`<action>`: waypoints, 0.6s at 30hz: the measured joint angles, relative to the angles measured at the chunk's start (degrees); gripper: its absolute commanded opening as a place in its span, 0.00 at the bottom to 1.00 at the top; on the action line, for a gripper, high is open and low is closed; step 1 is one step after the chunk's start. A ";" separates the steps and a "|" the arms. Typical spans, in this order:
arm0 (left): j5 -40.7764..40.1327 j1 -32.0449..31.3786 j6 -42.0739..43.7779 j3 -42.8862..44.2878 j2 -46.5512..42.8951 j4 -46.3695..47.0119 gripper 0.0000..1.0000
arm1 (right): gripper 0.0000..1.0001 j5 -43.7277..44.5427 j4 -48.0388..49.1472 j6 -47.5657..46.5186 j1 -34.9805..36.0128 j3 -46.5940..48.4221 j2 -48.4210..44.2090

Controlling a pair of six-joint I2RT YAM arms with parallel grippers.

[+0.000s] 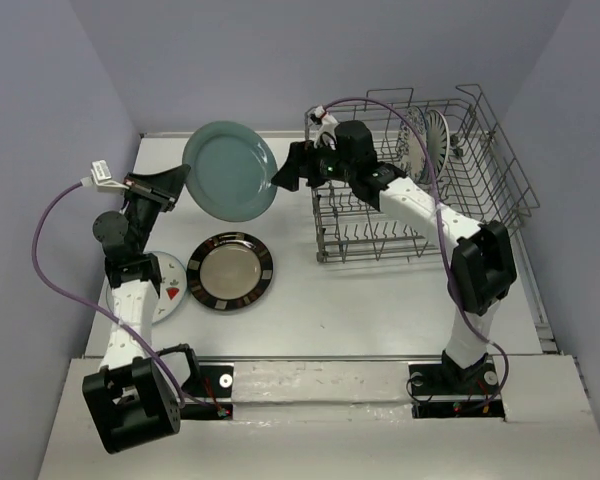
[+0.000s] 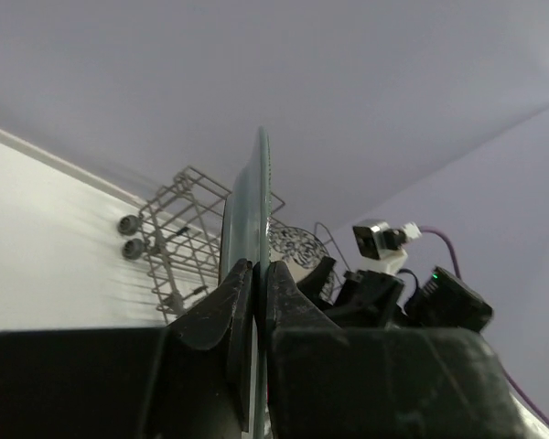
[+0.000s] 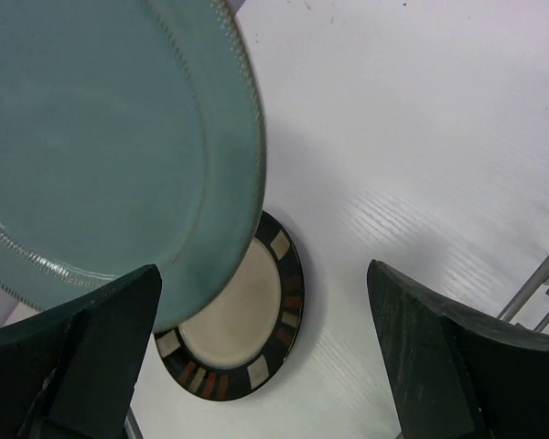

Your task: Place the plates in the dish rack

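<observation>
A plain teal plate (image 1: 230,170) hangs tilted above the table's back left. My left gripper (image 1: 180,178) is shut on its left rim. In the left wrist view the plate (image 2: 258,201) stands edge-on, pinched between the jaws of the left gripper (image 2: 256,274). My right gripper (image 1: 281,173) is open beside the plate's right rim. In the right wrist view the teal plate (image 3: 101,137) reaches the left finger (image 3: 101,366) of the right gripper (image 3: 263,274), ungripped. The wire dish rack (image 1: 470,190) holds a blue-floral plate (image 1: 408,140) and a striped plate (image 1: 437,140) upright.
A brown-rimmed cream plate (image 1: 230,270) lies flat on the table below the teal one, also in the right wrist view (image 3: 247,320). A white plate with small marks (image 1: 168,285) lies partly under my left arm. Walls close in at the back and sides.
</observation>
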 measured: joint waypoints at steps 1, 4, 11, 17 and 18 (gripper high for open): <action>0.28 -0.46 -0.46 0.00 -0.44 0.13 0.06 | 1.00 -1.57 0.15 0.28 -0.76 0.07 0.00; 1.68 -2.45 -2.40 0.00 -1.53 0.96 0.06 | 1.00 -6.86 1.68 1.81 -3.06 0.02 0.11; 4.46 -6.56 -6.84 -0.15 -1.60 5.03 0.06 | 0.60 -21.66 15.74 7.54 -4.85 -4.76 1.36; 4.63 -6.40 -7.58 -0.90 -1.27 7.28 0.06 | 0.07 -32.44 29.53 18.95 -5.11 -11.96 1.29; 4.66 -6.10 -7.61 -0.98 -1.03 7.50 0.06 | 0.07 -33.33 30.97 20.44 -5.38 -12.37 1.09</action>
